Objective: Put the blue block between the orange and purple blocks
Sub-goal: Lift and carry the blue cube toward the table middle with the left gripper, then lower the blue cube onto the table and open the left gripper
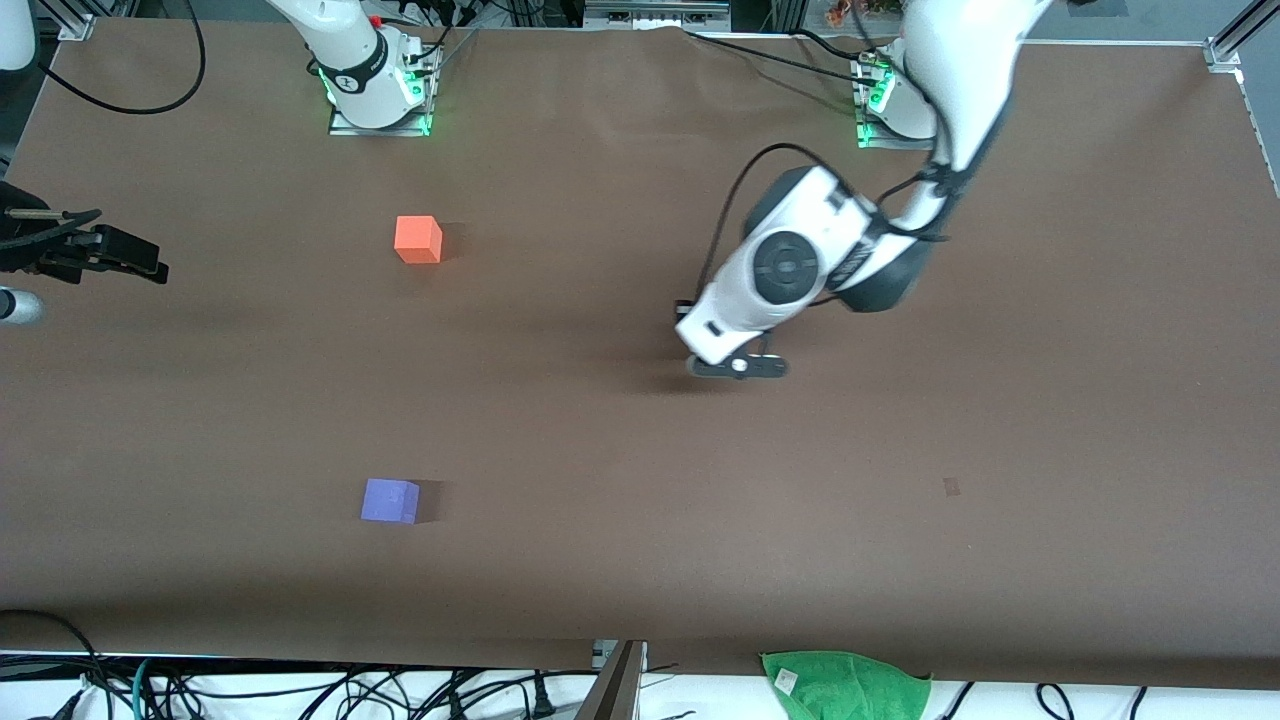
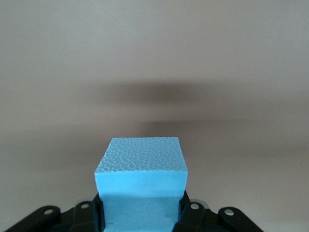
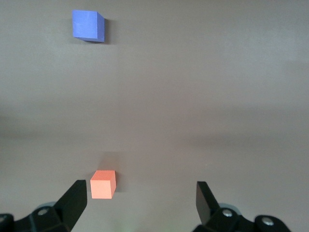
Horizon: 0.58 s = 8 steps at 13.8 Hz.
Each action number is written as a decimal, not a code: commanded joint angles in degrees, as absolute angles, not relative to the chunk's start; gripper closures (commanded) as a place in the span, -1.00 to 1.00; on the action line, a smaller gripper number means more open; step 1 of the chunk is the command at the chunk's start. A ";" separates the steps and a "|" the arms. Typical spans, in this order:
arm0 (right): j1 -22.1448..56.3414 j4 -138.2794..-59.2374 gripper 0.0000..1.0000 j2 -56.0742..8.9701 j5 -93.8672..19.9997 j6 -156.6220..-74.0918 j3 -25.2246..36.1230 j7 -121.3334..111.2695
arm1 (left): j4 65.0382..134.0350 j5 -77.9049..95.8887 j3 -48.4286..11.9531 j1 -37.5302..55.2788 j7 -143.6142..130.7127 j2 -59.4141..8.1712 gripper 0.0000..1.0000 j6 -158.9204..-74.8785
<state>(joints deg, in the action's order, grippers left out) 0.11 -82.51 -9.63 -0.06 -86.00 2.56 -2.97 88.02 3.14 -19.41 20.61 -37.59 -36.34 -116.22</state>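
Left gripper (image 2: 140, 215) clamped on the blue block (image 2: 141, 169), over mid-table; block is hidden under the wrist in the front view. Right gripper (image 3: 142, 203) waits, jaws wide, nothing in them, at the right arm's end of the table. Orange block (image 1: 418, 240) sits at about 10 o'clock from the left gripper. Purple block (image 1: 390, 500) at about 8 o'clock, nearer the front camera, well apart from orange.

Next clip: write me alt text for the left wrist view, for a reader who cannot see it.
The left pincer is shut on the blue block, a light sky-blue foam cube with a pebbled top that fills the lower middle of the view. Past it lies only brown table, crossed by a soft dark shadow.
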 commanded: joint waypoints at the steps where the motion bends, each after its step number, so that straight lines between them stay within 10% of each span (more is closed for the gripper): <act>1: -0.09 -81.65 -0.99 -9.93 -0.26 -85.78 2.55 -3.78 | 82.62 3.60 -18.37 24.42 -41.65 -42.70 0.66 -120.39; 8: -0.09 -81.65 -0.99 -10.02 -0.26 -85.78 2.55 -3.78 | 82.62 1.94 -16.96 30.76 -48.34 -48.42 0.58 -133.76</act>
<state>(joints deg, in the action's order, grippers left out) 0.11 -82.51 -9.65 -0.06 -86.01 2.56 -2.97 84.76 3.06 -18.16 29.02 -47.13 -46.39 -132.29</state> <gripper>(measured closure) 0.000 0.467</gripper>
